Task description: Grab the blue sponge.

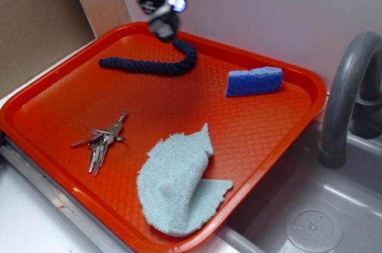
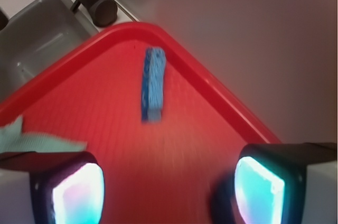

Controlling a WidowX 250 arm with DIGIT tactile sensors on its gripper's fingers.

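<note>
The blue sponge (image 1: pixel 255 81) stands on its long narrow edge near the far right corner of the orange tray (image 1: pixel 54 104), its paler fuzzy layer along the top edge. My gripper (image 1: pixel 162 25) hangs above the tray's far edge, over the end of the navy rope, well to the left of the sponge. In the wrist view the sponge (image 2: pixel 153 84) appears ahead as a narrow blue block on the tray (image 2: pixel 105 129). My gripper (image 2: pixel 169 189) is open, its two glowing pads wide apart with bare tray and part of the navy rope between them.
A dark navy twisted rope (image 1: pixel 149 65) curves along the tray's back. Keys (image 1: pixel 100 141) lie at the left front. A pale blue-green cloth (image 1: pixel 179 184) (image 2: pixel 37 139) sits folded at the front. A grey sink (image 1: pixel 316 217) and faucet (image 1: pixel 346 92) stand to the right.
</note>
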